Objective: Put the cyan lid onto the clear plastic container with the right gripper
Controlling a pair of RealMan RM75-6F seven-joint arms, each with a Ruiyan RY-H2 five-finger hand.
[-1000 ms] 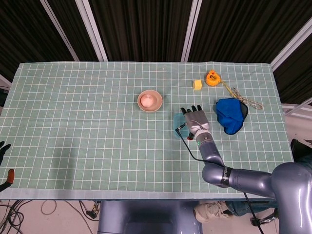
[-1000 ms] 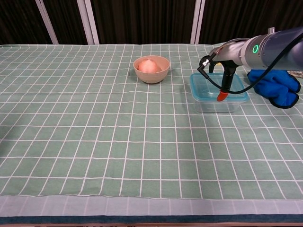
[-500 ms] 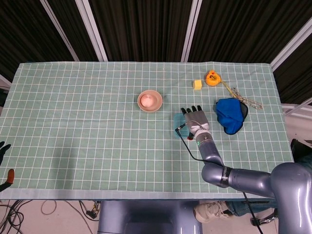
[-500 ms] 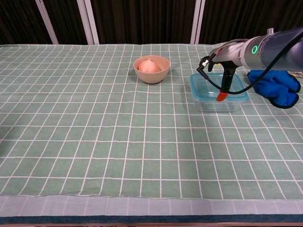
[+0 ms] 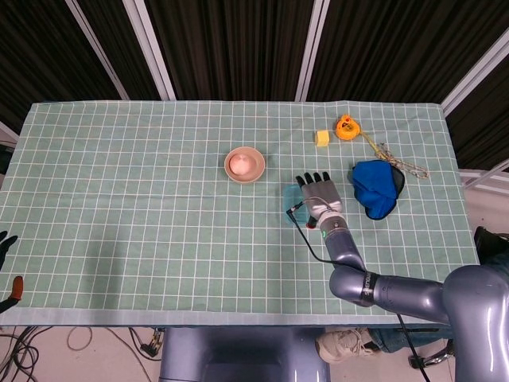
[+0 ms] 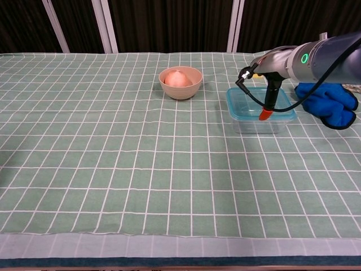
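The clear plastic container (image 6: 258,125) stands right of the table's middle with the cyan lid (image 6: 246,103) lying on top of it. My right hand (image 5: 320,193) lies flat over the lid with its fingers stretched out towards the far edge, hiding most of it; only a cyan strip of the lid (image 5: 289,196) shows at the hand's left. In the chest view the right hand (image 6: 269,76) hangs over the lid, and one red-tipped finger (image 6: 264,115) points down at the lid's front rim. It grips nothing. My left hand (image 5: 8,270) shows only its fingertips, apart, at the head view's left edge.
A beige bowl (image 6: 180,82) with a pale round thing in it stands left of the container. A blue cloth (image 6: 329,104) lies just right of it. Behind are a yellow block (image 5: 321,138), an orange tape measure (image 5: 346,126) and a chain (image 5: 398,161).
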